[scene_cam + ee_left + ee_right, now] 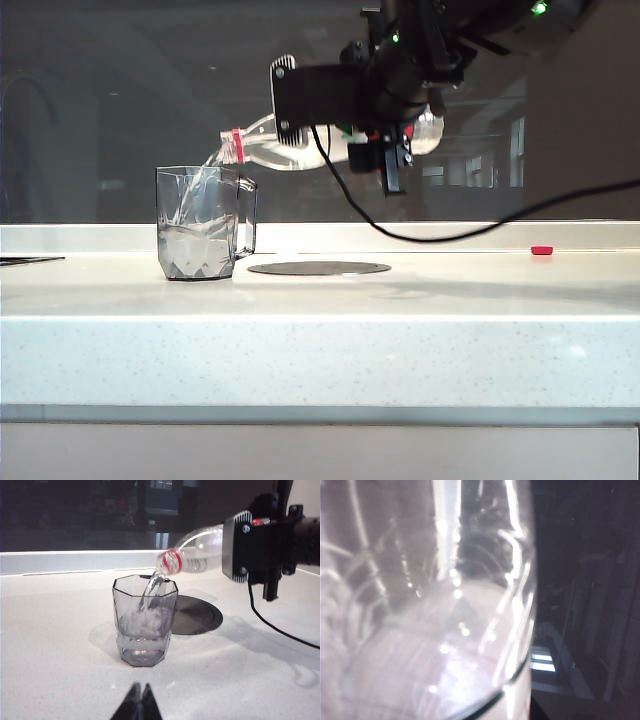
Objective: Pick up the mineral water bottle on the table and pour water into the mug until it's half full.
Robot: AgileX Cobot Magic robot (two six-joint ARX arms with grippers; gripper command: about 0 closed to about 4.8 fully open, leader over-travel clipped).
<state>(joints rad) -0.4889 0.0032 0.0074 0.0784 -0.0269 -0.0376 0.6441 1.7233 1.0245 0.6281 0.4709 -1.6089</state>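
The right pincer, its fingers largely hidden behind its black housing, is clamped on the clear plastic bottle, tipped nearly level above the faceted glass mug on the speckled desk. Water streams in. The left pincer, cut off, sits closed.

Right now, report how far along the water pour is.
Done: the right gripper has the mineral water bottle lifted and tipped over the mug. In hand: water streams in, the level roughly a third up. Left: reach half, then right the bottle. The left gripper waits shut near the mug.
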